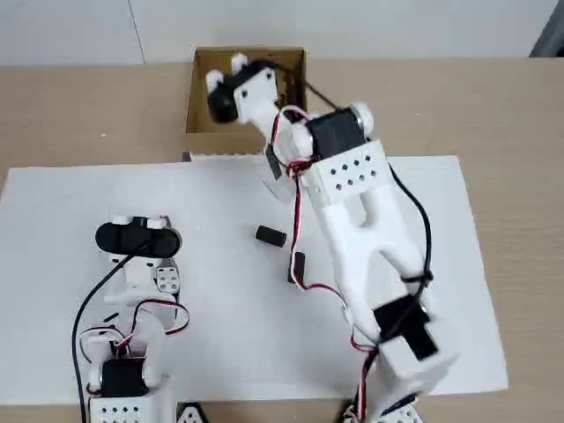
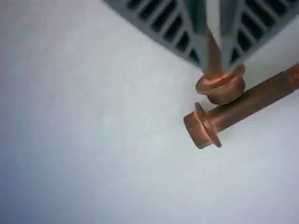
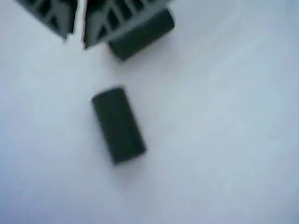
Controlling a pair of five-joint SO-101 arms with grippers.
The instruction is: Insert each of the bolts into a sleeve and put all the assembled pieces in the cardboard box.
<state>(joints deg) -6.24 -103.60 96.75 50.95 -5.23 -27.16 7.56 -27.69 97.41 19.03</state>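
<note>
Left hand (image 2: 216, 67) pinching upright copper bolt (image 2: 220, 86), its head touching second bolt (image 2: 243, 105) lying on white sheet (image 2: 70, 140), right hand (image 3: 77, 39) nearly pressed together on nothing, black sleeve (image 3: 117, 125) just beside, another sleeve (image 3: 145, 32) partly under it, cardboard box (image 1: 196, 88) on counter (image 1: 70, 106) beyond sheet.

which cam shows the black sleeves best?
Right wrist view: both black sleeves lie close up on the white paper, outlines plain. High view gives one as a small dark piece mid-sheet. Left wrist view looks at a copper bolt instead.
</note>
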